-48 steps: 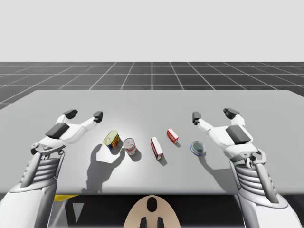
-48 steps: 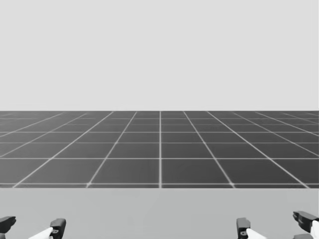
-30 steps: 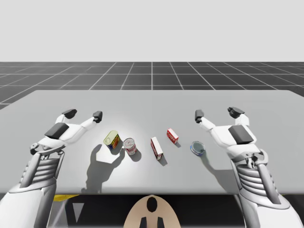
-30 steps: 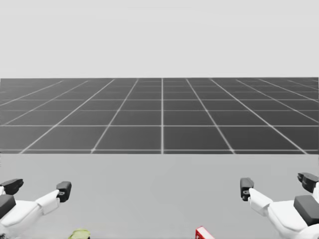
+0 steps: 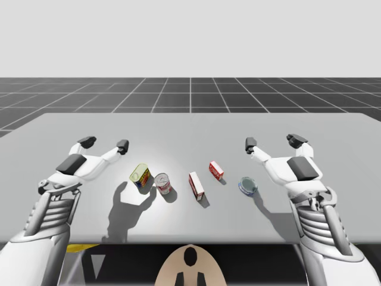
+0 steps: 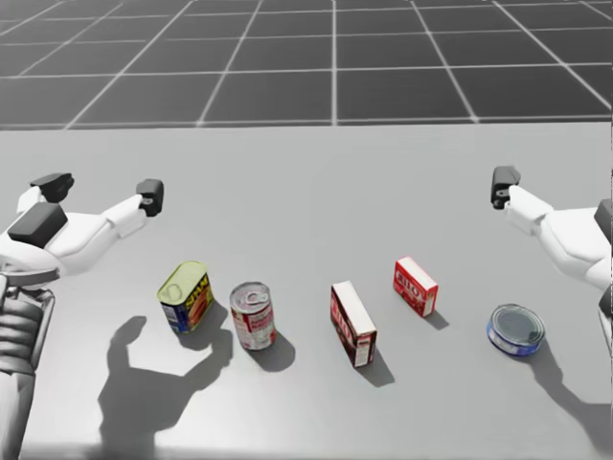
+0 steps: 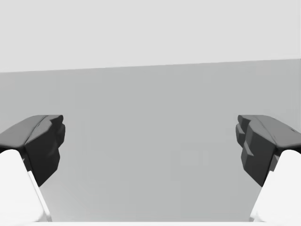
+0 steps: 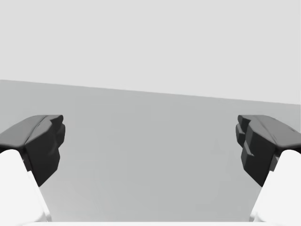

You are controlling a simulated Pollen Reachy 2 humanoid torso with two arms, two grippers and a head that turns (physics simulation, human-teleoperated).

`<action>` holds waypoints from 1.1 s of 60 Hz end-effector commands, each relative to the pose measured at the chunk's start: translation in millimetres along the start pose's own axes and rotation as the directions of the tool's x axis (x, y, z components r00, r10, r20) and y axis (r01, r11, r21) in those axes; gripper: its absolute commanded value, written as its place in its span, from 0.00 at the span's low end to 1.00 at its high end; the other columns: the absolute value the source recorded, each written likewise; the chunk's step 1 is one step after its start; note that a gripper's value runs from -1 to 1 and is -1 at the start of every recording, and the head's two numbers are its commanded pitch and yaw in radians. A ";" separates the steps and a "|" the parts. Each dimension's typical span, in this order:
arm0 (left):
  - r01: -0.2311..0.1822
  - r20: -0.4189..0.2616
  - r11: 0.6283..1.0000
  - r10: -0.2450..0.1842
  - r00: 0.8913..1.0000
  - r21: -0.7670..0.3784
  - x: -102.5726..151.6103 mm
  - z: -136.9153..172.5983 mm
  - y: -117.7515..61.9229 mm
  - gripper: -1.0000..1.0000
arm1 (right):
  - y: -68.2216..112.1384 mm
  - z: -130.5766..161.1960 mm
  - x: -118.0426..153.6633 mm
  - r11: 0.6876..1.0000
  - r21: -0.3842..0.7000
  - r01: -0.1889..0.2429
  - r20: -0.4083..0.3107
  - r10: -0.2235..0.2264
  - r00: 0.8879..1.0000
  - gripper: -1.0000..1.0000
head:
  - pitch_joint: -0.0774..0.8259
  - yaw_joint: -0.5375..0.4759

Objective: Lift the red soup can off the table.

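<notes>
Grey tabletop (image 5: 190,128) runs wide from its near edge by my torso to a far edge against the dark gridded floor (image 5: 190,95). A broad band of bare surface lies between that far edge and the row of things. My left gripper (image 5: 105,143) hovers over the table's left part with its fingers spread wide and nothing between them. In the left wrist view, that gripper (image 7: 150,141) has open table ahead of it. My right gripper (image 5: 273,142) hovers over the right part, equally wide and holding nothing, and the right wrist view shows bare surface ahead of it too (image 8: 150,141). The row lies nearer to me than both grippers, between the two arms. A tall red-and-white box (image 6: 352,323) stands near the middle. Left of it stands the red soup can (image 6: 253,315), resting on the table, nearer my left gripper but well apart from it. A yellow can (image 6: 185,297) sits just beside its left flank, and they do not touch. A small red box (image 6: 415,286) stands right of the tall box, with a flat blue can (image 6: 515,330) rightmost, near my right arm.
</notes>
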 end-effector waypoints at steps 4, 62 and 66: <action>0.008 -0.005 1.000 -0.008 1.000 -0.006 -1.9 -0.6 -2.7 0.00 | 0.5 -0.1 -0.7 1.000 0.006 -0.006 -0.005 0.006 1.000 0.00 | 0.76 0.64; -0.085 -0.394 0.941 -0.054 0.918 -0.327 -6.5 98.9 -93.4 0.00 | 6.3 -1.0 -7.6 0.999 0.001 -0.043 -0.020 0.043 0.999 0.00 | 0.83 0.75; -0.087 -0.409 0.944 -0.053 0.911 -0.317 -19.0 100.5 -94.0 0.00 | 6.0 -1.2 -7.3 0.999 0.000 -0.044 -0.017 0.044 0.999 0.00 | 0.83 0.76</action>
